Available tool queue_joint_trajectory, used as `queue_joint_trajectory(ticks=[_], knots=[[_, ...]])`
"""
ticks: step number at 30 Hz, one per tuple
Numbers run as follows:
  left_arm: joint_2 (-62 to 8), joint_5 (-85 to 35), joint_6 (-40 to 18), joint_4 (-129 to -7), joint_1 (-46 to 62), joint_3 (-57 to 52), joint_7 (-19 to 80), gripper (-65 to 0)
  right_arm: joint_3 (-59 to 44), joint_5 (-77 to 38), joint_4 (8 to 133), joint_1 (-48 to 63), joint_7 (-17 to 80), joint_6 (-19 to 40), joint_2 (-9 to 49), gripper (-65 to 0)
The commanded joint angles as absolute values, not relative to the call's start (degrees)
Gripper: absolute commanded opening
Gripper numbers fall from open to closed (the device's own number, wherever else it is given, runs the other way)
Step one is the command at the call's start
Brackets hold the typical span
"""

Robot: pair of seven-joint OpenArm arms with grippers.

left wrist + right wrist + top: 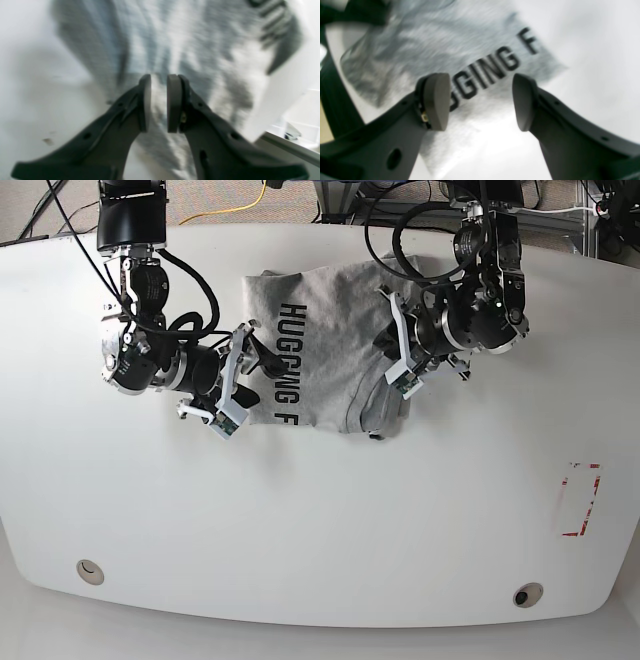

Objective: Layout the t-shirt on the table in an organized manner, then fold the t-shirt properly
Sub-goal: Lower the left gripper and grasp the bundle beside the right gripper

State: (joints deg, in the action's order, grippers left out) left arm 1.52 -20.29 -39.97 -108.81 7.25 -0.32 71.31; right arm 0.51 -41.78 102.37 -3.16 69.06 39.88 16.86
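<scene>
On the white worktop, the right arm's fingers are standing spread and empty at the nine o'clock edge of the grey t-shirt, which is lying rumpled toward twelve o'clock with its dark lettering facing up. At three o'clock, the left arm's fingers are nearly closed and empty above the shirt's cloth.

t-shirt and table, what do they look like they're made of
The t-shirt: looks like soft knit cotton or a cotton blend, matte heather grey. It bunches and creases where it lies, and the dark lettering looks printed on.

The table: a hard, smooth white top, glossy by the soft reflections on it. Probably laminate or plastic, though the pictures leave that open.
</scene>
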Motion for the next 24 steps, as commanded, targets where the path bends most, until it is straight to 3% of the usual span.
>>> queue_joint_trajectory(ticks=[1, 3, 10, 12, 24], knots=[[0.66, -22.73, -40.00, -109.67, 8.31, -0.22, 70.55, -54.7, 0.48, -42.68, 102.73, -5.67, 64.75, 40.00, 17.36, -28.9], [0.13, -22.81, -40.00, -109.58, 9.10, -0.22, 70.55, -54.7, 0.57, -42.68, 100.97, -6.29, 63.25, 40.00, 17.27, -30.9], [-0.31, -22.46, -40.00, -106.51, 10.59, -0.13, 70.46, -54.7, 0.57, -42.68, 90.51, -10.33, 59.03, 40.00, 16.66, -51.2], [-1.10, -22.46, -40.00, -104.48, 10.42, -0.13, 70.46, -54.7, 0.66, -42.68, 87.78, -10.59, 56.92, 40.00, 16.66, -54.2], [-3.38, -22.46, -40.00, -95.16, 4.70, -0.04, 70.29, -54.7, 10.42, -35.65, 79.16, -7.96, 40.31, 40.00, 19.21, -55.2]])
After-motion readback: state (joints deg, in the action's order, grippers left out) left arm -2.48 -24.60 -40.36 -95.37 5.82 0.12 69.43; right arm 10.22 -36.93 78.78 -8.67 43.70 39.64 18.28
